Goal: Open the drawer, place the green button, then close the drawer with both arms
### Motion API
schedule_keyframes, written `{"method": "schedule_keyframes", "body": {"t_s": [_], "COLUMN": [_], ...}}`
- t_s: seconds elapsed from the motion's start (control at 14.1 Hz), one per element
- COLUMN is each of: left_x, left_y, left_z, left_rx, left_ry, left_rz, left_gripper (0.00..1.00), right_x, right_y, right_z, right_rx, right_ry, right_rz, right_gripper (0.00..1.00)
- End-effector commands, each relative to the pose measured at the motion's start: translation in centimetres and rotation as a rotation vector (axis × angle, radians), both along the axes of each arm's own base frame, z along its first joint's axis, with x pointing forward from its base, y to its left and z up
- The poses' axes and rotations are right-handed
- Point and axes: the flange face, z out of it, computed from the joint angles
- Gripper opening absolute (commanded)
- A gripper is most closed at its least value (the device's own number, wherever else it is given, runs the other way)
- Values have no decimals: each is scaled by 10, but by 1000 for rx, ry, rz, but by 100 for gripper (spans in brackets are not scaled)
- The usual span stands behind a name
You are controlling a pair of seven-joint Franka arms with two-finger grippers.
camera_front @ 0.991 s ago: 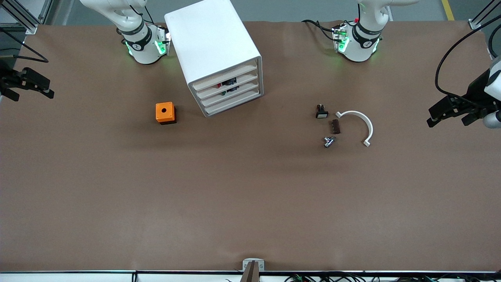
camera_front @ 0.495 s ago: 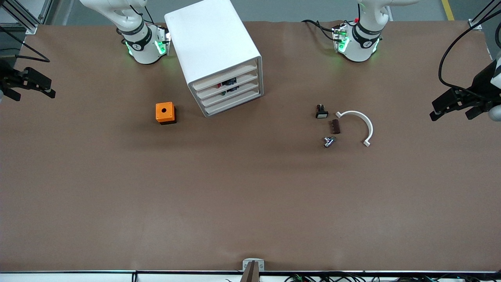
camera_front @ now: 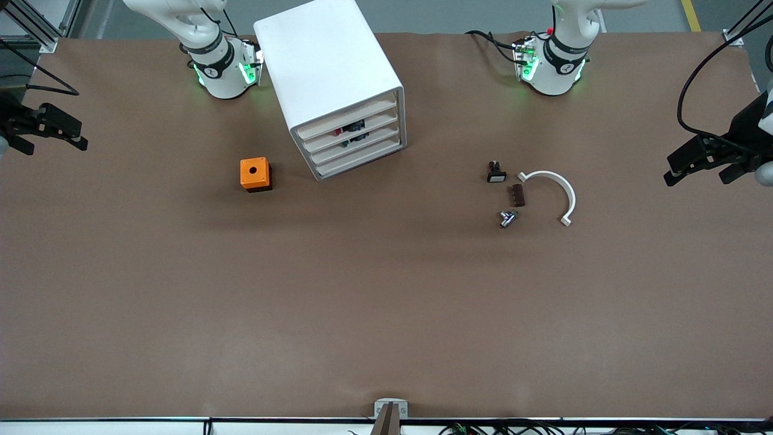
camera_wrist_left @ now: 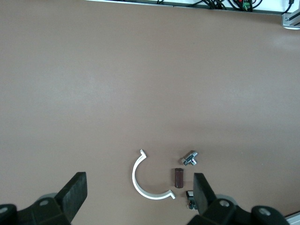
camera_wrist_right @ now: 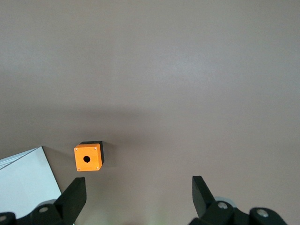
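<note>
Drawer is sitting third from the top in the white cabinet, pushed in flush with the other three. Its long axis is running along the cabinet's front face, and that front is facing the front camera, angled toward the left arm's end of the counter. Dark bits with a spot of green and red are showing through the drawer fronts at mid-face; can't tell if that's the button, or which drawer they're in.

No readable writing or labels on cabinet or parts.

Orange box with a hole on top is sitting beside the cabinet, toward the right arm's end. Toward the left arm's end, a cluster is lying well apart from the cabinet: small black-and-white switch, brown block just beside it, small metal part nearer the front camera, and a white curved clip arcing round the block, not touching it.

Left pincer is hanging over the counter edge at the left arm's end, fingers spread wide apart, holding nothing. Right pincer is hanging over the edge at the right arm's end, fingers also spread apart, holding nothing. Right wrist view is showing the orange box and a cabinet corner to the left of it.
</note>
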Motion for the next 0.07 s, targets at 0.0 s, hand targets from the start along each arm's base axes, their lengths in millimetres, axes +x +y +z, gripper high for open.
{"method": "schedule_keyframes", "body": {"t_s": [0.0], "left_x": [-1], "left_y": [-2], "left_z": [5], "left_rx": [13], "left_ry": [2], "left_rz": [-2], "left_gripper": [100], "right_x": [-3], "right_y": [0], "right_z": [-1], "right_rx": [4], "right_ry": [7], "right_rz": [-17], "right_gripper": [100]}}
